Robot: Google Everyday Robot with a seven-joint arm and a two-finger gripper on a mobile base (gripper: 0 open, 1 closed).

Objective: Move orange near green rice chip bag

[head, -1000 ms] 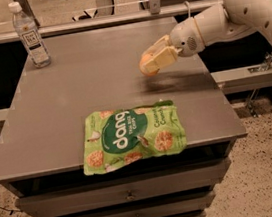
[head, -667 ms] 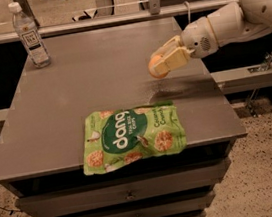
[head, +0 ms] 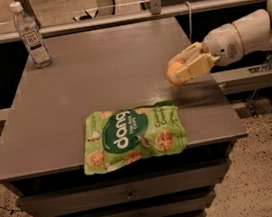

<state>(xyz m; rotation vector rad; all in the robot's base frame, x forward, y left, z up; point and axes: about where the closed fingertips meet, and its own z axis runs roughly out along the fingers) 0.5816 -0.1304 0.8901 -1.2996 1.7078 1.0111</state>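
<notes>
In the camera view, the arm (head: 249, 33) reaches in from the right edge, its pale forearm nearly level and pointing left, with the wrist just beyond the table's right side. The gripper (head: 181, 68) hangs above the right part of the grey table (head: 110, 68), clear of the surface. Its cream fingers (head: 195, 67) are closed around the orange (head: 172, 73), which peeks out at their left tips. A dark shadow lies on the tabletop under them.

The green chip bag (head: 132, 136) lies flat near the front edge of the table, its label facing up. It is below and to the left of the held fruit, near it but apart.

A water bottle (head: 31, 37) stands upright at the far left corner. Drawers (head: 128, 195) show under the tabletop.
</notes>
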